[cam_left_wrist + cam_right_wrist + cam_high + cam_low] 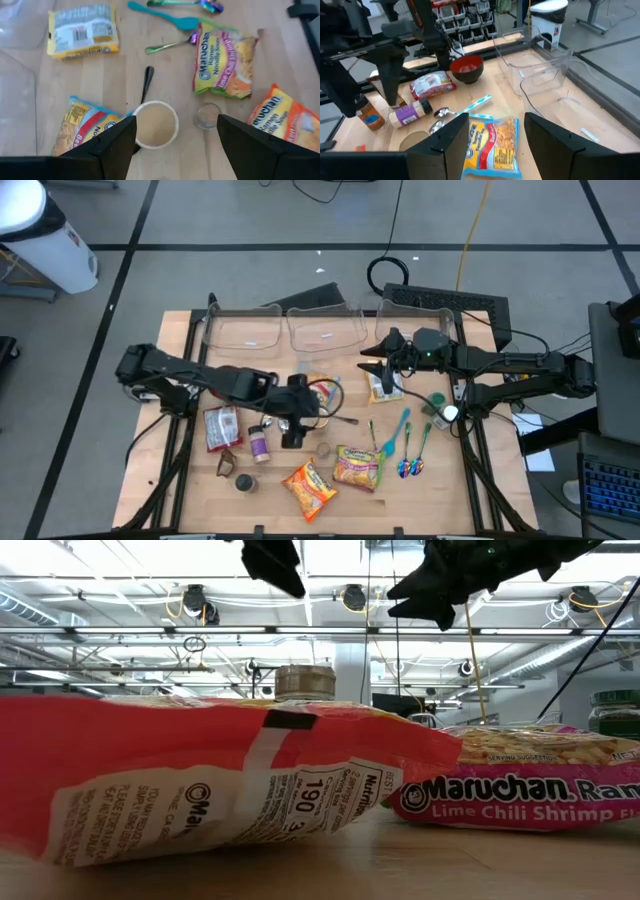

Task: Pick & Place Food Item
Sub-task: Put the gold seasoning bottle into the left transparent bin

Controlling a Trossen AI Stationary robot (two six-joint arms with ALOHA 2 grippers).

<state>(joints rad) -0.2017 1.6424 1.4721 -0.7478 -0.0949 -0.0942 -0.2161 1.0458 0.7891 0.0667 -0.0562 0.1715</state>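
The three clear bins (285,328) along the table's (180,480) far edge look empty — so nothing seems placed yet, and the whole job is left. Every noodle packet still lies flat on the wood. The right gripper (492,137) hovers with fingers spread, pointing toward the blue-edged packet, touching nothing; that looks like the chosen item. The left gripper (172,140), also spread and empty, hangs over a small cup (156,124) — though from overhead I cannot tell how high.
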